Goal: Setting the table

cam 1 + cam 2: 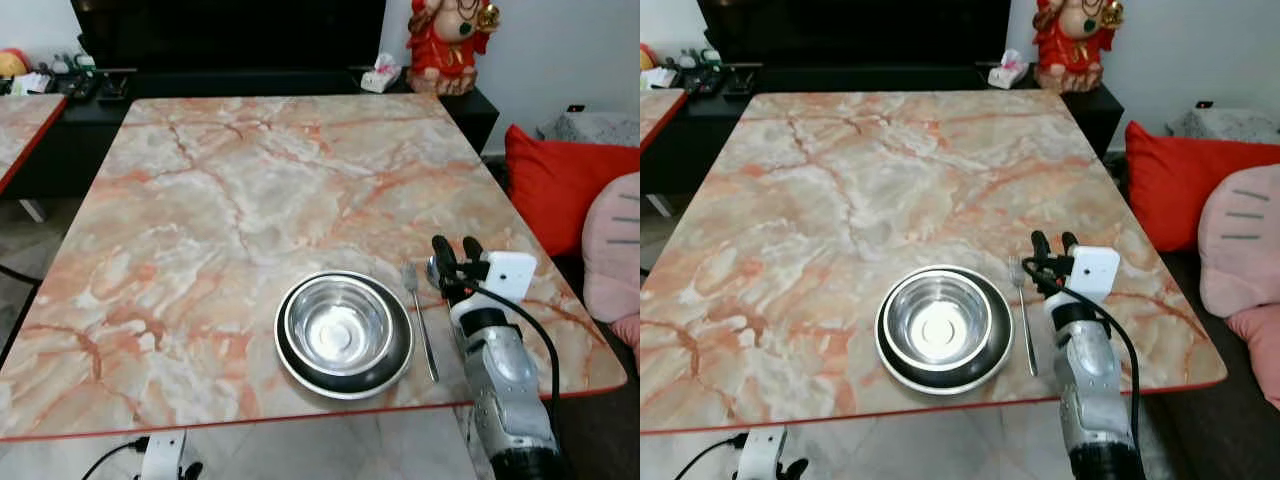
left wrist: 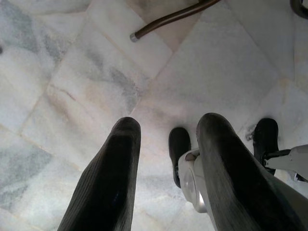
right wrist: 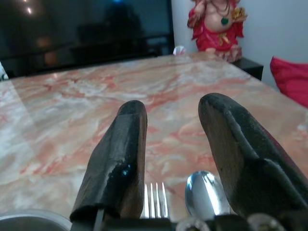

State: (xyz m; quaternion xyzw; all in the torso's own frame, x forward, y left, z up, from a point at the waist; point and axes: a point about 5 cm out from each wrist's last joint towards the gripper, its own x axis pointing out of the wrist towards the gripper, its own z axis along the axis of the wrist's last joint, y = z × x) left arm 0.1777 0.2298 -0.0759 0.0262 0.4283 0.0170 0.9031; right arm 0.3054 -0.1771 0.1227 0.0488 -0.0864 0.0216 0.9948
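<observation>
Hovering spread over the spoon (image 3: 206, 193) near the desk's (image 1: 250, 180) front edge, the right gripper (image 1: 456, 256) should draw away from its thin, slippery, light handle; left gripper (image 2: 168, 159) hangs spread.

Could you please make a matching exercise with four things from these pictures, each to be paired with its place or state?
Things:
1. steel bowl
2. fork
3. spoon
4. right gripper

Places or states:
a. lies on the table just right of the plate
b. jaws open, low over the cutlery
c. sits on the dark plate
d. lies beside the fork, on the side away from the plate

Pairs: 1-c, 2-a, 3-d, 4-b
</observation>
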